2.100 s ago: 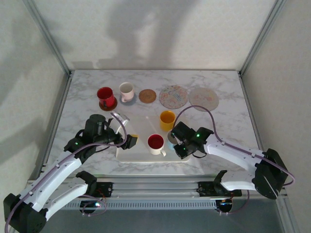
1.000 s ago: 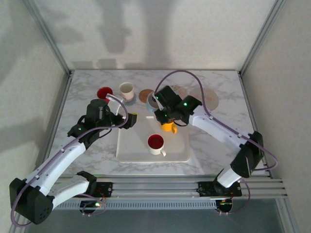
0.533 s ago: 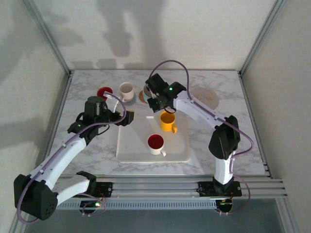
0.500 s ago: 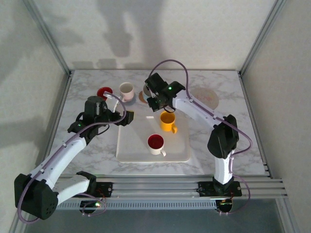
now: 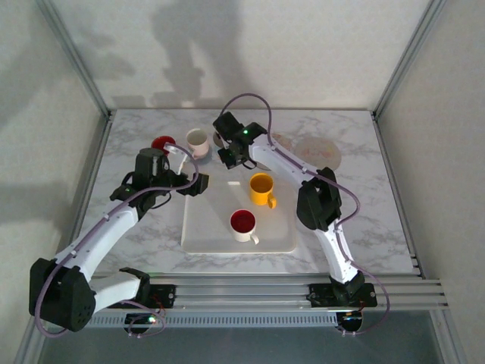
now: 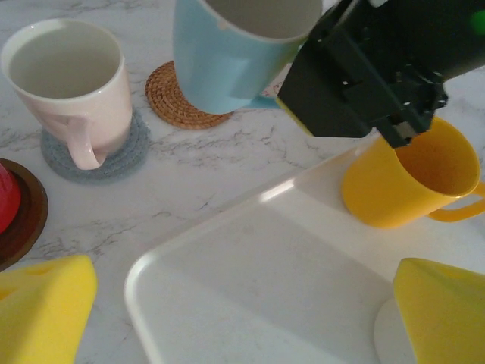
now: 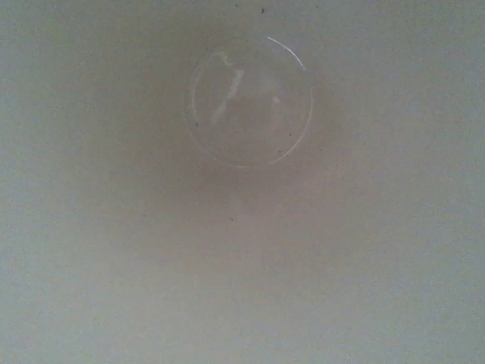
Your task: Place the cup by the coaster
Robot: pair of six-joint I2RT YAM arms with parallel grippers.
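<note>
One marble surface (image 5: 348, 197) carries a white tray (image 5: 204, 235). The left end effector (image 5: 198, 184), fingers apart, hovers at the tray's 10 o'clock corner. The right end effector (image 5: 228, 152) is clamped on a blue cup (image 6: 227, 61), at the tray's 11 o'clock, over a woven coaster (image 6: 178, 97).

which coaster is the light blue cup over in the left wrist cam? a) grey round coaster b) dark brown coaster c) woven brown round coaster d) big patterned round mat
c: the light blue ceramic cup has its base over the woven brown round coaster, while the grey round coaster beside it carries the pale pink ceramic cup.
</note>
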